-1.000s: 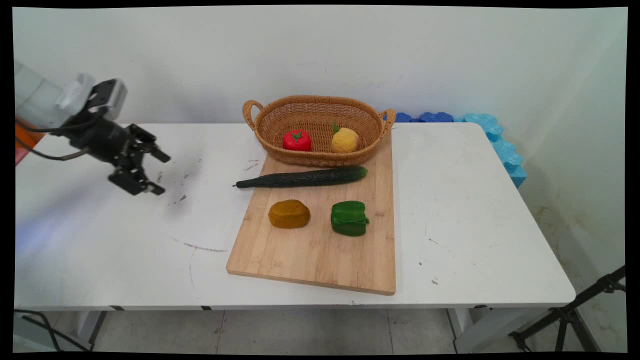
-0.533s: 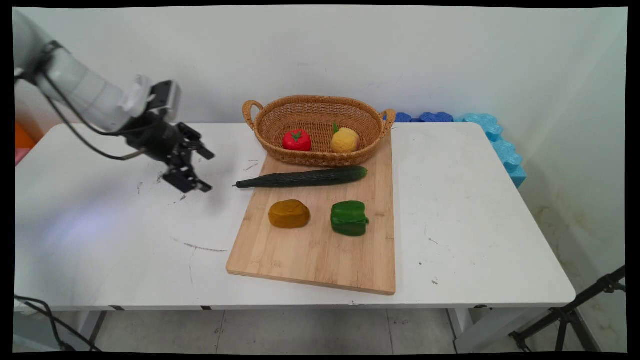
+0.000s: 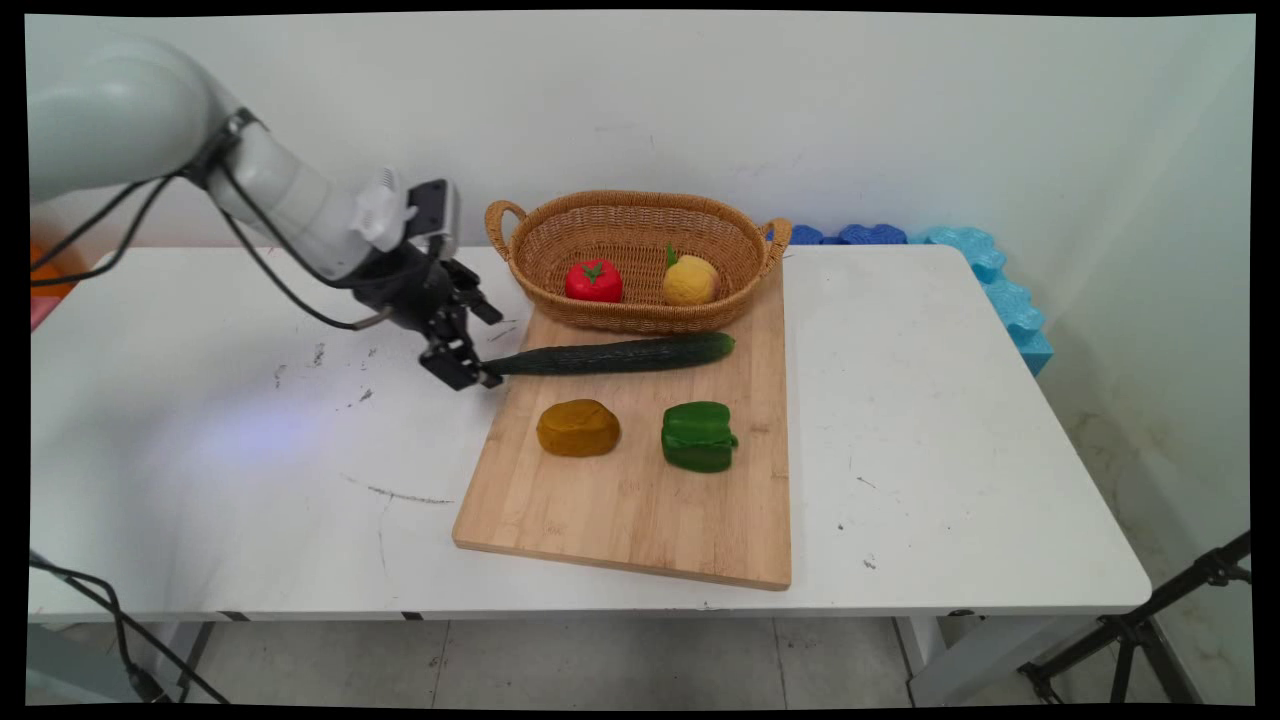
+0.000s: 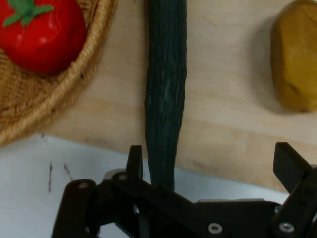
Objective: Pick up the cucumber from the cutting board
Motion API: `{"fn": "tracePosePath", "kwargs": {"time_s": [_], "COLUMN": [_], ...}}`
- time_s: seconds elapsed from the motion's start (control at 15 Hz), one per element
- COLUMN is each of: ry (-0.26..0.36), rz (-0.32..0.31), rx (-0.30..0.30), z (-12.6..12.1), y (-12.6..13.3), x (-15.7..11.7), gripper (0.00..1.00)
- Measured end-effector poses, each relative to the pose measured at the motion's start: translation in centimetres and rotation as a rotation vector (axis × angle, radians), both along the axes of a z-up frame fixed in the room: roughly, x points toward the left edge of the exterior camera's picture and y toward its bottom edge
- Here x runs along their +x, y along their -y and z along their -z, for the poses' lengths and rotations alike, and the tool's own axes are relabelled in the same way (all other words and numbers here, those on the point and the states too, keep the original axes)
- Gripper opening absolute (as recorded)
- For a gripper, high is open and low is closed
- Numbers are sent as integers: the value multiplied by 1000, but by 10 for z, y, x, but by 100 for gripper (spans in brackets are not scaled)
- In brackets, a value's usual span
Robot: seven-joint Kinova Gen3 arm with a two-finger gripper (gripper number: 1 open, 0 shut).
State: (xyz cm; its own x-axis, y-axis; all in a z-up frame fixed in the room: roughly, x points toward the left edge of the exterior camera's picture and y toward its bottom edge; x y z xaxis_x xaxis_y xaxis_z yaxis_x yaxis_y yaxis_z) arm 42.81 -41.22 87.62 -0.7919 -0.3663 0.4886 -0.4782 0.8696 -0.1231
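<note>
I get bright, even light with soft shadows on the desk. My hand view is slightly soft up close.

Legible text, labels, brands, numbers, signs: none in either view. No lettering can be read on the arm, basket, board, table or wall.
</note>
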Motion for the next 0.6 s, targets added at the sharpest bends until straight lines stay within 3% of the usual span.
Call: {"fn": "tracePosePath", "kwargs": {"time_s": [0.6], "ry": [19], "rz": [-6], "rx": [-5], "z": [29], "y": [32], "x": [-37], "gripper": [100]}}
